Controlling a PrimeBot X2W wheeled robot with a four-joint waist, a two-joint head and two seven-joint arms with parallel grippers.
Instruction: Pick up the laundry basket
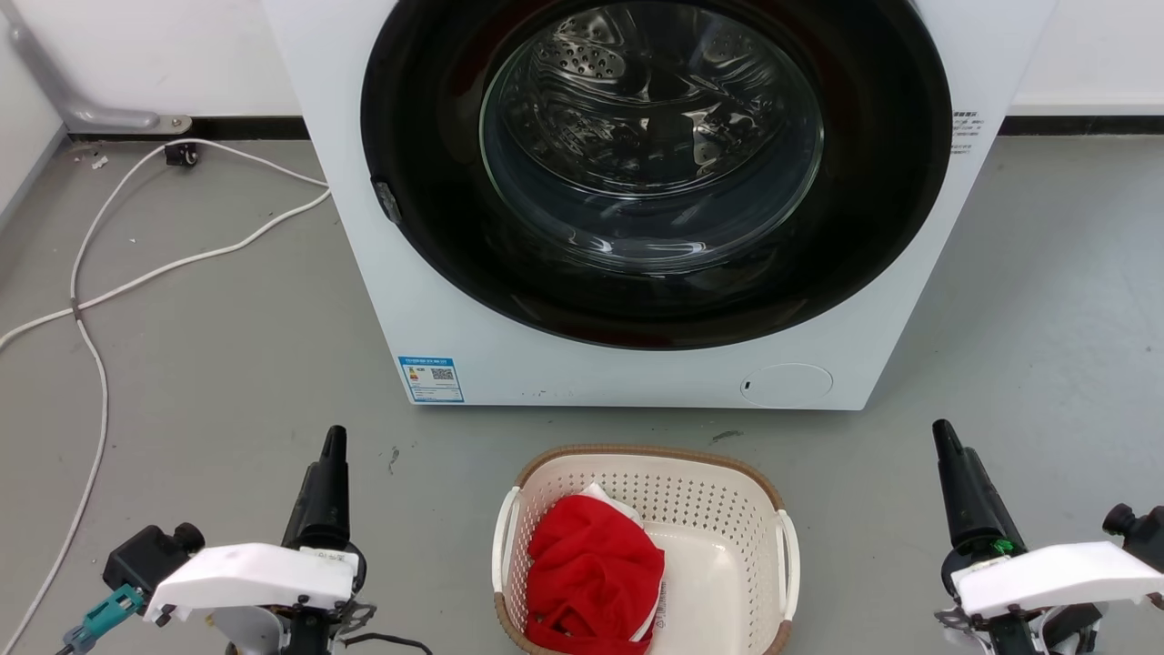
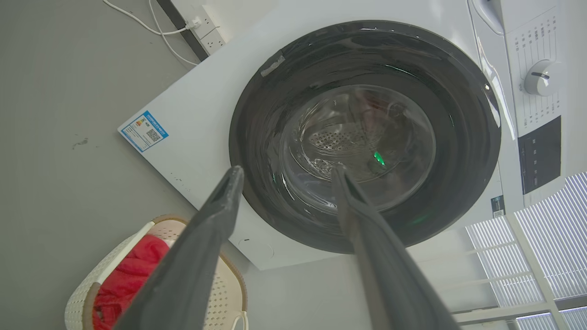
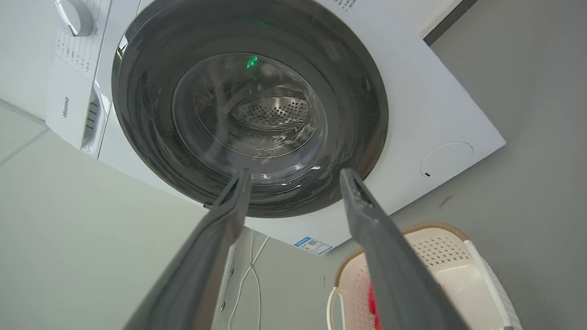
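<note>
The laundry basket [image 1: 718,496] is cream-white with perforated walls and a brown rim. It stands on the grey floor in front of the washing machine, at the bottom middle of the head view. A red garment [image 1: 591,573] lies in its left half. White loop handles sit on its left [image 1: 503,537] and right [image 1: 789,555] sides. My left gripper [image 1: 335,441] hangs well to the basket's left and my right gripper [image 1: 944,435] well to its right, both apart from it. In the wrist views the left gripper [image 2: 288,172] and right gripper [image 3: 296,173] are open and hold nothing. The basket [image 2: 75,300] [image 3: 431,247] shows low in both.
A white washing machine [image 1: 436,300] with a dark round glass door [image 1: 650,146], closed, stands just behind the basket. White cables [image 1: 100,291] trail over the floor at the left toward the wall. Bare grey floor lies on both sides of the basket.
</note>
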